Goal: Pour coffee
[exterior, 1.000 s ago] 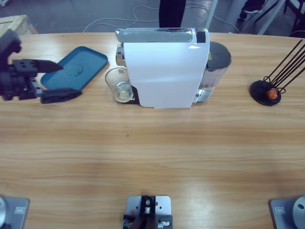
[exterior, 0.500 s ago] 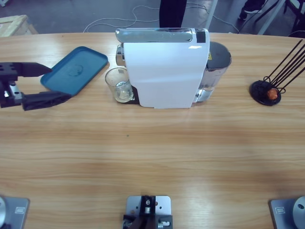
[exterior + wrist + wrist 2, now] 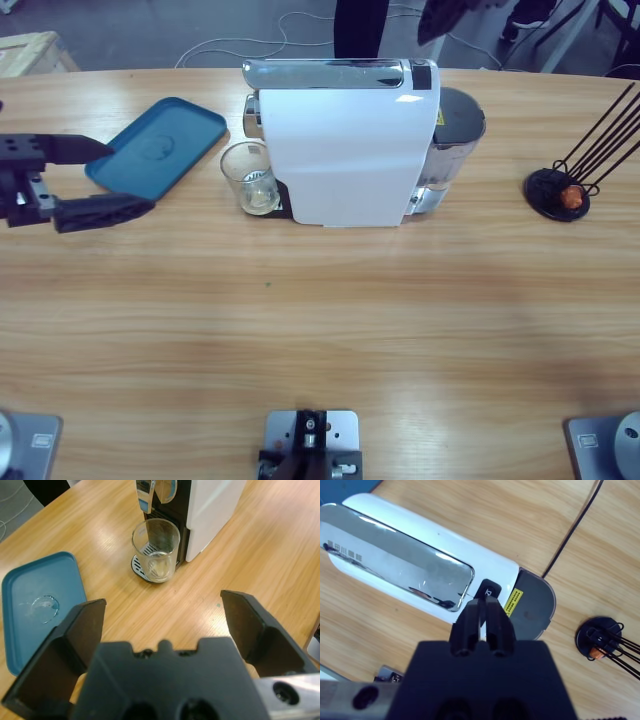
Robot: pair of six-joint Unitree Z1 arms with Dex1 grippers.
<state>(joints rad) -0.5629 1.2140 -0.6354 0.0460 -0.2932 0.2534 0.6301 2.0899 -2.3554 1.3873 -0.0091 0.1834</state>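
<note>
The clear glass tumbler, empty but for a pale residue at its bottom, stands upright on the drip grate of the white boxy coffee machine, straight ahead of the left gripper, fingers wide apart. The nearer arm. A blue plastic tray lies beside them. The right gripper hangs above the machine, fingers together.

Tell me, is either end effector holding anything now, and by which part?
Nothing is held. The left end effector is open and empty, short of the glass. The right end effector is shut on nothing, above the coffee machine.
</note>
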